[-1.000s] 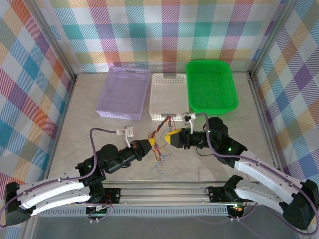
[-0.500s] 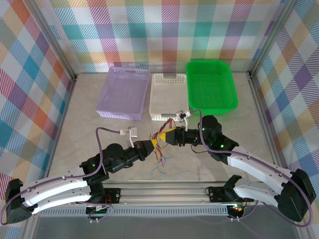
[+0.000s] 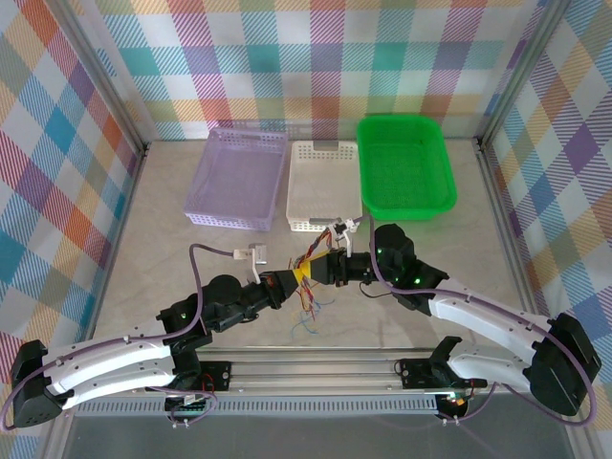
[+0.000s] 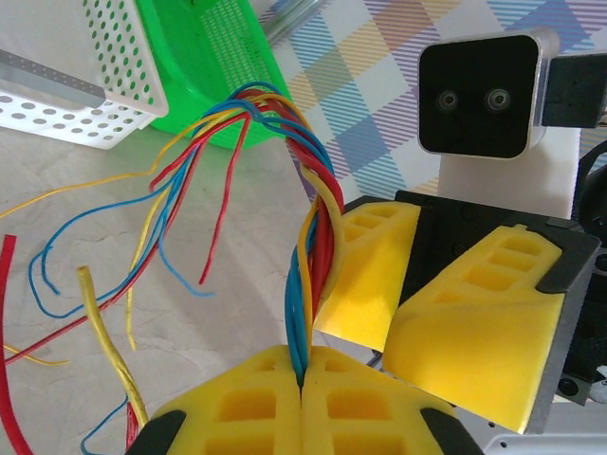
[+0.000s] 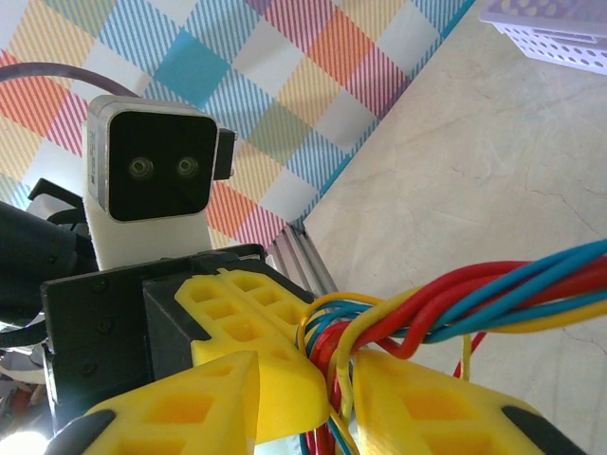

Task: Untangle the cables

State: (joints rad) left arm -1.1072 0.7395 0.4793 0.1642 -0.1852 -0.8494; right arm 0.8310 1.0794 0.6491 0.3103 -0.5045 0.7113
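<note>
Cables [image 4: 308, 246]: twisted red, blue and yellow bundle, mid-table.
Left gripper [image 4: 302, 379]: clamped on bundle.
Right gripper [image 5: 334, 374]: jaws slightly apart around bundle.

Two arms [image 3: 124, 359], one bundle of cables [image 3: 308, 275], three baskets: purple [image 3: 229, 220], white [image 3: 320, 226], green [image 3: 406, 210]

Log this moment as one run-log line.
left claw: shut on cables | right claw: open, cables between its fingers | cables: twisted together
</note>
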